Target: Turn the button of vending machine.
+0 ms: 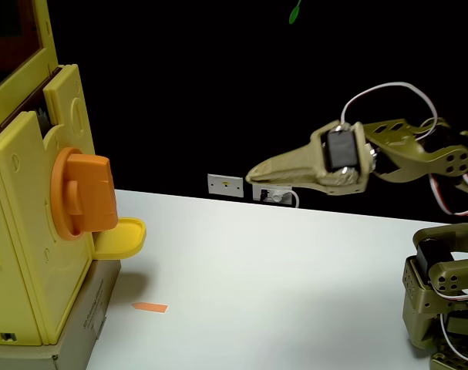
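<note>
Button (87, 196): on the vending machine (25, 231) front, untouched; your turn is not yet begun. Gripper (253, 176): well right of it, fingers clenched, holding nothing.

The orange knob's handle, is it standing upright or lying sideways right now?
Upright: the button shows its blocky handle running top to bottom on the vending machine.

From my fixed view, the big pale-yellow plastic toy vending machine (33, 223) stands at the left on a grey box (91, 316), its orange knob button (85, 196) above the small yellow tray (124, 236). My olive-green arm's gripper (253, 176) hangs well right, apart from the knob.
</note>
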Available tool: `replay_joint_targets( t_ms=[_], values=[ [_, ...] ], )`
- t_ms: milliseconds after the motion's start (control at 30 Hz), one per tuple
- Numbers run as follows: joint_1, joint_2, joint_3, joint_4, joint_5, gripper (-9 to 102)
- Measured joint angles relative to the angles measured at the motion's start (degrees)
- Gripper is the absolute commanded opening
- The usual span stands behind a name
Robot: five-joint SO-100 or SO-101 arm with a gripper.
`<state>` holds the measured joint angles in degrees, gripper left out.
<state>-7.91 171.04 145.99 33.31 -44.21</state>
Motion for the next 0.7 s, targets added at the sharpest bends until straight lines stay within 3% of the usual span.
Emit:
replay_joint_targets(
  t_ms=[133,267,367,433,533,700],
  values=[
    [-0.70,0.00,8.09,-8.88,-11.78,2],
    [-0.88,2.37,19.78,-23.55,-22.94,3],
    [-1.85,2.55,29.09,-38.50,-28.12,2],
    [-2.11,0.88,36.21,-52.82,-29.88,2],
    [-2.29,-2.02,38.41,-68.91,-31.38,3],
    [-2.20,-10.63,38.76,-77.96,-33.49,10]
  ],
)
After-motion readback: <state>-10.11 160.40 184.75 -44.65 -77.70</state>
